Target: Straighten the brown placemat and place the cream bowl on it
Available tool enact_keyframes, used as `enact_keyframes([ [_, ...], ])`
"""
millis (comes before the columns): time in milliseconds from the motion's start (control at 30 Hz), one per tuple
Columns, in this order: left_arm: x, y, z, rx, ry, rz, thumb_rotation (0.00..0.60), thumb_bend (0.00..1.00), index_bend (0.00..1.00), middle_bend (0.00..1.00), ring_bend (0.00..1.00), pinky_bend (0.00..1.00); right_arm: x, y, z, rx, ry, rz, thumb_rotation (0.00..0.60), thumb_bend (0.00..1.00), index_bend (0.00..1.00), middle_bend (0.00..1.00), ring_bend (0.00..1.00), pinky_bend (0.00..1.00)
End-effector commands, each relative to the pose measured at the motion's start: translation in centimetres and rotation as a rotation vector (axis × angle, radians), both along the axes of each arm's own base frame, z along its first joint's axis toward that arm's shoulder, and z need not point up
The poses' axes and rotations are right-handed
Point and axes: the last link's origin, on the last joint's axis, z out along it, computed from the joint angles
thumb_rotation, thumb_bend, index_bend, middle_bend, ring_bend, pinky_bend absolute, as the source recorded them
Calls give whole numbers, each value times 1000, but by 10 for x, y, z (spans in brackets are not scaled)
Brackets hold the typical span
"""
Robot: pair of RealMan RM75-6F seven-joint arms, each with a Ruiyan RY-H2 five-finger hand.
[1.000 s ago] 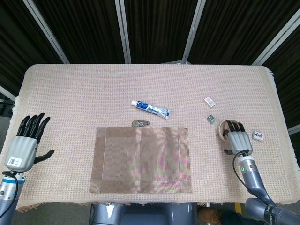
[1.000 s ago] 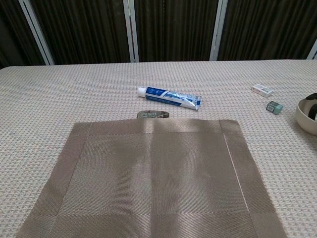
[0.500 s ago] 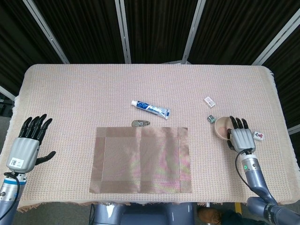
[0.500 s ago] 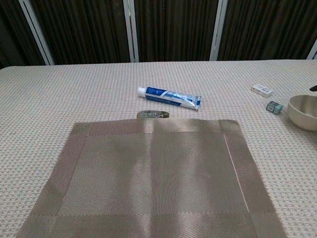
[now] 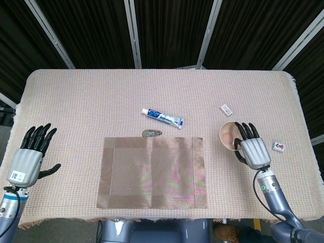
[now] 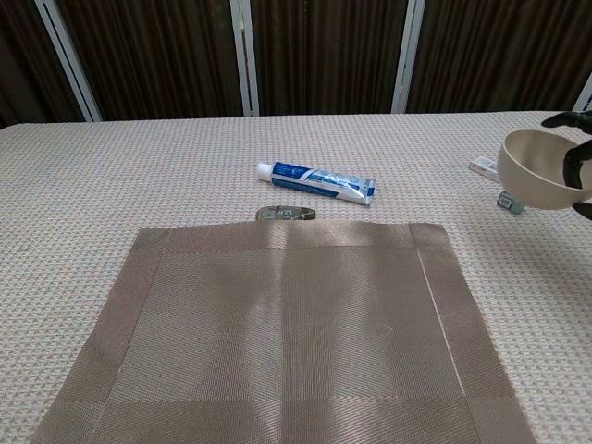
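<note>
The brown placemat (image 5: 153, 172) (image 6: 282, 336) lies flat and square near the table's front edge. My right hand (image 5: 250, 150) (image 6: 578, 162) holds the cream bowl (image 5: 229, 135) (image 6: 536, 182) lifted off the table, to the right of the placemat, with its fingers hooked over the rim. In the chest view the bowl tilts with its opening facing up and to the right. My left hand (image 5: 30, 154) hovers open at the table's left edge, fingers spread, and does not show in the chest view.
A toothpaste tube (image 5: 162, 117) (image 6: 315, 181) lies behind the placemat, with a small dark clip (image 5: 152, 133) (image 6: 285, 215) at the mat's far edge. A white eraser (image 5: 226, 109) (image 6: 484, 166) and a mahjong tile (image 5: 279, 147) lie near the right hand.
My right hand has lifted the cream bowl off the table and carried it left toward the placemat. The small green cube is now partly hidden behind the bowl. The left hand barely moved.
</note>
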Motion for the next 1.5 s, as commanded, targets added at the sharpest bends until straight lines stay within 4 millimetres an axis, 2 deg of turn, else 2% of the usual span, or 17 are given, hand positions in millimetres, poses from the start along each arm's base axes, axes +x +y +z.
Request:
enact_keyframes([
  [33, 0, 0, 0, -5, -6, -3, 600, 0, 0, 0, 0, 0, 42, 13, 5, 90, -45, 164, 600, 372, 767, 35, 0, 0],
  [133, 1, -1, 0, -16, -16, -5, 600, 0, 0, 0, 0, 0, 75, 17, -2, 166, -31, 285, 600, 373, 766, 40, 0, 0],
  [233, 2, -1, 0, -21, -25, -7, 600, 0, 0, 0, 0, 0, 98, 20, -12, 220, 1, 370, 600, 370, 766, 44, 0, 0],
  [333, 2, -2, 0, -31, -43, -6, 600, 0, 0, 0, 0, 0, 119, 23, -27, 284, 37, 446, 600, 368, 766, 50, 0, 0],
  [533, 0, -3, 5, -40, -72, 8, 600, 0, 0, 0, 0, 0, 165, 30, -74, 386, 87, 568, 600, 367, 766, 55, 0, 0],
  [767, -5, -3, 15, -32, -98, 21, 600, 0, 0, 0, 0, 0, 195, 29, -118, 412, 137, 604, 600, 368, 757, 57, 0, 0],
  [967, -10, -3, 20, -39, -114, 42, 600, 0, 0, 0, 0, 0, 196, 26, -137, 417, 155, 570, 600, 365, 749, 56, 0, 0],
  [1000, -11, -3, 20, -39, -114, 43, 600, 0, 0, 0, 0, 0, 195, 26, -138, 416, 156, 566, 600, 361, 682, 54, 0, 0],
  [1033, -11, -3, 21, -39, -116, 44, 600, 0, 0, 0, 0, 0, 194, 26, -139, 417, 156, 558, 600, 355, 546, 46, 0, 0],
  [1100, -11, -2, 21, -41, -118, 44, 600, 0, 0, 0, 0, 0, 192, 25, -141, 416, 166, 547, 600, 247, 137, 16, 0, 0],
  [1133, -11, -2, 21, -42, -118, 44, 600, 0, 0, 0, 0, 0, 190, 24, -142, 414, 179, 544, 600, 175, 32, 6, 0, 0],
  [1200, -11, -2, 20, -44, -117, 44, 600, 0, 0, 0, 0, 0, 185, 23, -140, 402, 218, 529, 600, 10, 3, 0, 0, 0],
  [1367, -10, -2, 19, -51, -118, 43, 600, 0, 0, 0, 0, 0, 184, 26, -122, 379, 200, 499, 600, 0, 0, 0, 0, 0],
  [1500, -9, -3, 18, -52, -114, 39, 600, 0, 0, 0, 0, 0, 176, 31, -91, 313, 177, 487, 600, 0, 0, 0, 0, 0],
])
